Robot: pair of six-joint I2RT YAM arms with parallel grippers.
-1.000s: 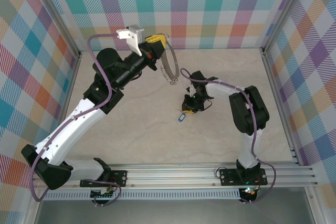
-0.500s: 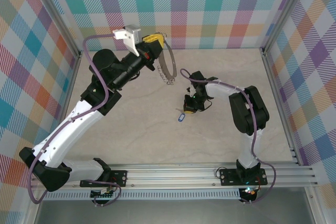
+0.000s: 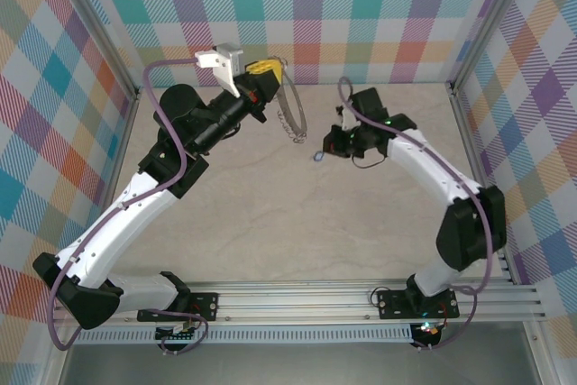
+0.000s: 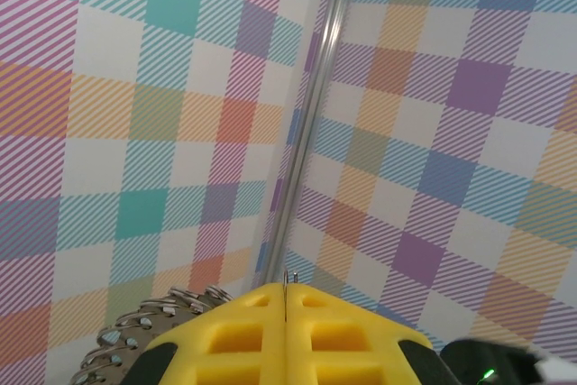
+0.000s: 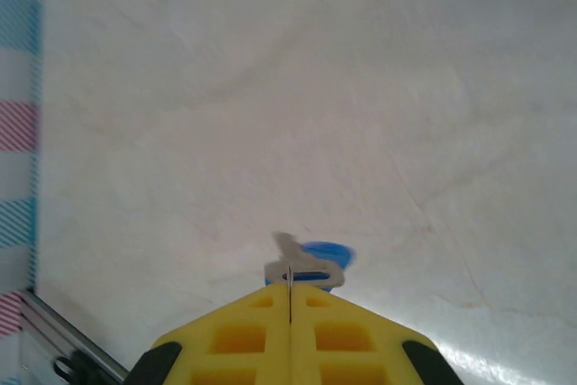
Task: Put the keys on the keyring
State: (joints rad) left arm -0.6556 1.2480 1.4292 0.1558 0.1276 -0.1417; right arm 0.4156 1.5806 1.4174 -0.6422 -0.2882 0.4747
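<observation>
Top external view: on the left, the left tool (image 3: 263,72) is lifted near the checkered back wall (image 3: 379,15). Its yellow fingers are pressed together on the rim of the keyring (image 3: 290,119). The thin hoop hangs down from the fingertips on the side toward the other arm, and small silvery loops sit along its rim. In the left wrist view the two fingers (image 4: 225,335) meet without a gap. A thin bit of the ring wire stands between their tips, and the loops (image 4: 149,317) are just to the left of the tool.

More to the right, the right tool (image 3: 328,149) is above the pale worktop (image 3: 270,232), and its tip points toward the hoop. It is closed tight on the key (image 3: 317,157), which sticks out from the fingertips, near the lower end of the hoop but apart from it. In the right wrist view the silver blade and the blue head (image 5: 320,257) show just in front of the closed yellow fingers (image 5: 234,335). The worktop is behind them.
</observation>
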